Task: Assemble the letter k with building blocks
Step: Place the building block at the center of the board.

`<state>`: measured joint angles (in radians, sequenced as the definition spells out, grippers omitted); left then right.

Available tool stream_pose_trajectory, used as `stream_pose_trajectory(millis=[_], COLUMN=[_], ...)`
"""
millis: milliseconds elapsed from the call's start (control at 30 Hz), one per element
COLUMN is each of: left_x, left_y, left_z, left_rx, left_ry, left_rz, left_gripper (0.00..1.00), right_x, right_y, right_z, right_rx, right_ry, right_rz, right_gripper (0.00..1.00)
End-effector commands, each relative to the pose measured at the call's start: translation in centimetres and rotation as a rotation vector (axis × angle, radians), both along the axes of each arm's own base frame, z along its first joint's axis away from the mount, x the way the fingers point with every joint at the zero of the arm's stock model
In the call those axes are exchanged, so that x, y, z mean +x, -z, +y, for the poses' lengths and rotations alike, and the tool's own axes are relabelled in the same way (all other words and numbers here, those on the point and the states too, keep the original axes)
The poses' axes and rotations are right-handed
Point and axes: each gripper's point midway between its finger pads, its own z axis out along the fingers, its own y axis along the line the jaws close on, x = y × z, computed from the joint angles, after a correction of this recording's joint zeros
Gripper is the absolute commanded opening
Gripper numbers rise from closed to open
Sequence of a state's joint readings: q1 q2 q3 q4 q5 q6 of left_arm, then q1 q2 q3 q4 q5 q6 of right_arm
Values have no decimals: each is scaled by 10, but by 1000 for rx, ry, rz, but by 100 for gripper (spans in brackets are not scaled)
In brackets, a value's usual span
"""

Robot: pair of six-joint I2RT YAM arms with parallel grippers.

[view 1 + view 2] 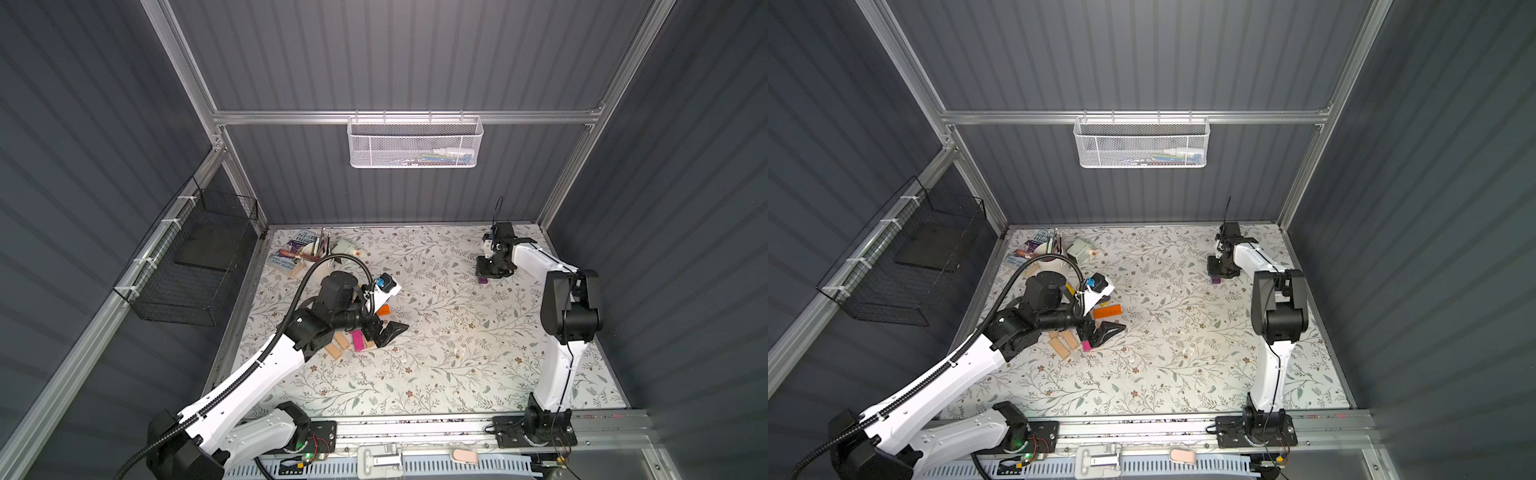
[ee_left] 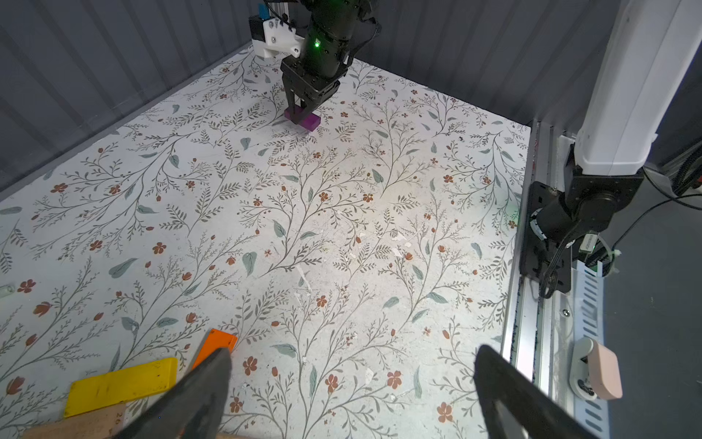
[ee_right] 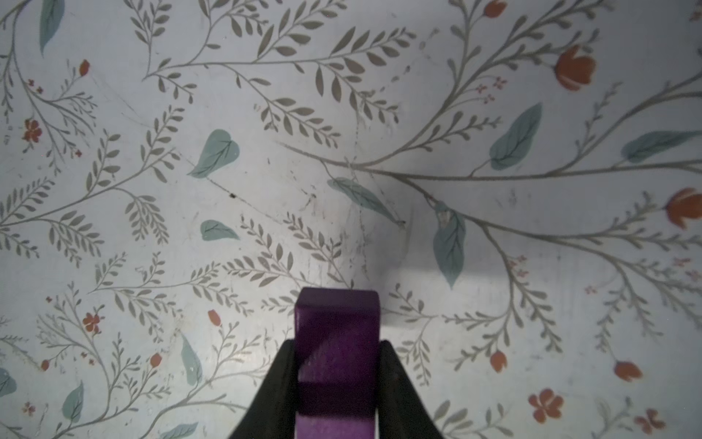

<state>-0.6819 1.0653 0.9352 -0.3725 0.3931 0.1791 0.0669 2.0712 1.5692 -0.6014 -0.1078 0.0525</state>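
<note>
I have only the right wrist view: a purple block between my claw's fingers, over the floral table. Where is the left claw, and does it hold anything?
Observer: The left claw is open and empty, beside a pile of blocks.
Operator: Which colours?
Observer: I see tan blocks, a pink block, an orange block and a yellow block.
Operator: Where is my block?
Observer: The purple block is toward the far right of the table, well apart from that pile.
</note>
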Motion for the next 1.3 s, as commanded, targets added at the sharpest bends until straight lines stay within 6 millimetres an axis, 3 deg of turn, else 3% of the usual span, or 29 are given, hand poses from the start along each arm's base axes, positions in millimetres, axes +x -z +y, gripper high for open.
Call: stream_pose_trajectory(millis=[0,300,800,1000,1267], left_x=[0,3,6,6,7], left_y=[-3,3,6,5,8], left_z=[-2,-3,-1,-1,-1], left_rx=[1,18,34,36,44], left_ry=[0,-12,-37,-43,-44], left_rz=[-3,14,23,24,36], left_gripper=[100,100,100,100,100], right_x=[5,12,10,9,9], right_y=[3,22,29,31,27], right_z=[-1,-11,-12,-14,-14], right_rx=[-1,-52,-59,-64,-62], right_ry=[-8,34,45,51,58], right_rz=[20,51,78,90,81], right_gripper=[24,25,34,31,39])
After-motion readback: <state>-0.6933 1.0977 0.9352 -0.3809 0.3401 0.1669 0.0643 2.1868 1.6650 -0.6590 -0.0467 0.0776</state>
